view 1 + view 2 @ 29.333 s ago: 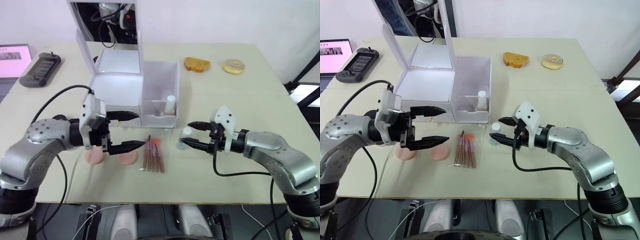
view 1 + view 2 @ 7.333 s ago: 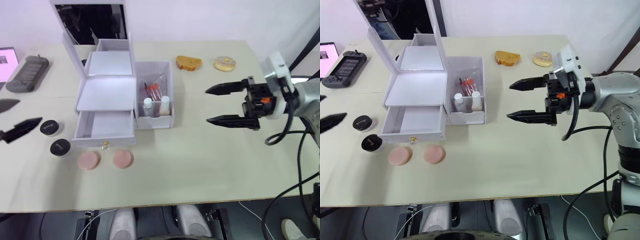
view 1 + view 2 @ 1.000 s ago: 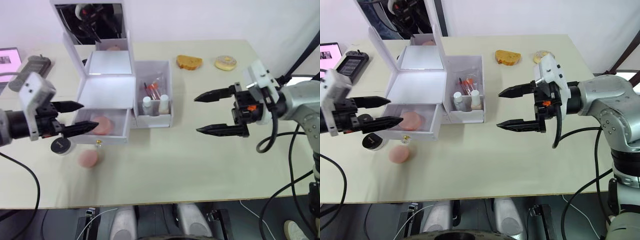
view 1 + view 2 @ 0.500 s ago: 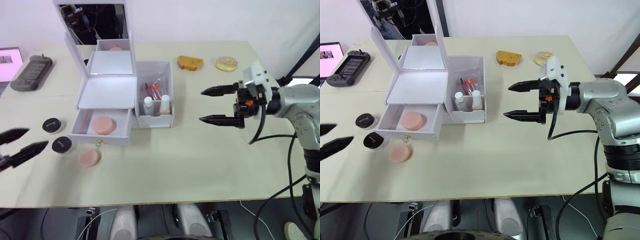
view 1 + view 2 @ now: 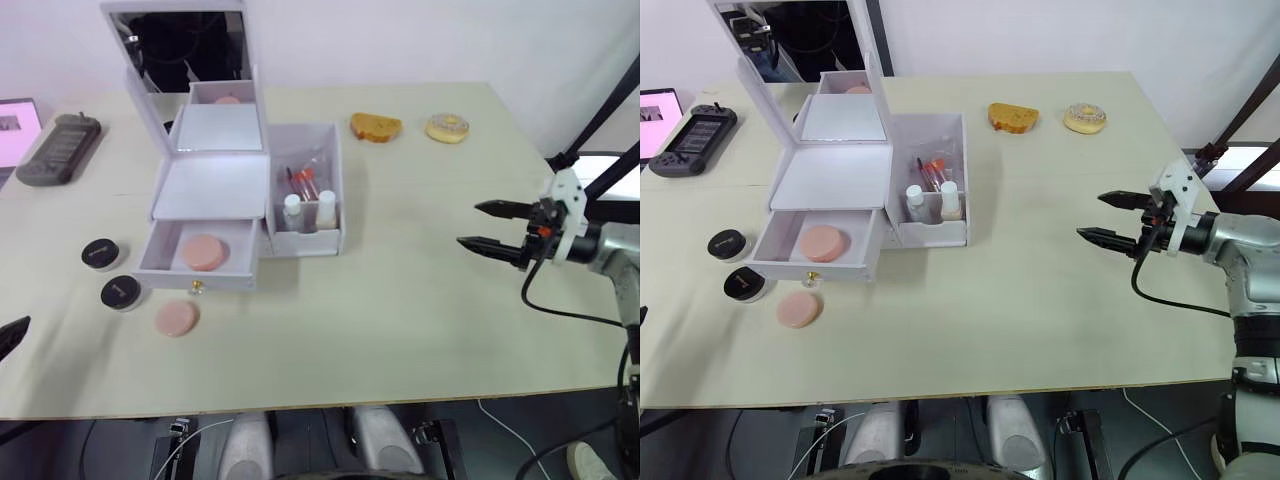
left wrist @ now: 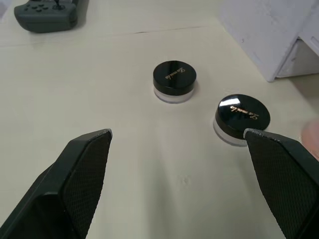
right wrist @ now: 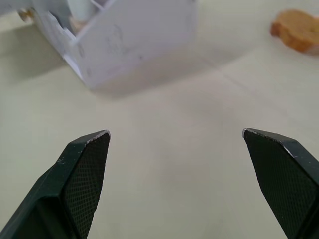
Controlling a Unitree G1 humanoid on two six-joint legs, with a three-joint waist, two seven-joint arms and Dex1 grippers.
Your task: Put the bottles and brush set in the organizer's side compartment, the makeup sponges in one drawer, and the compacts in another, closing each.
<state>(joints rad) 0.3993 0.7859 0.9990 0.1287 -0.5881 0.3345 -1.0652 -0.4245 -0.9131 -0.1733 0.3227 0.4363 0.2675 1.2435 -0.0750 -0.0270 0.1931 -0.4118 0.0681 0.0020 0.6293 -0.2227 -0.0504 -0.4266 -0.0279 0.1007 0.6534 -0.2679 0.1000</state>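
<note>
Here the left gripper [image 6: 177, 137], jaws wide and empty, faces two black-lidded round compacts [image 6: 174, 80]; right gripper [image 5: 1108, 215] likewise gapes empty.

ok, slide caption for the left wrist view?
Open left gripper hovers over the table facing two black-lidded compacts.

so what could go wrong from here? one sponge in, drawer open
1. The loose sponge lies just in front of the open drawer, near the compact. A grab from the left could nudge the compact or catch the drawer knob.
2. Closing now would strand that sponge outside.
3. The two compacts, the second one close by, sit together ahead of the left gripper's open jaws, so it may take one out of turn.
</note>
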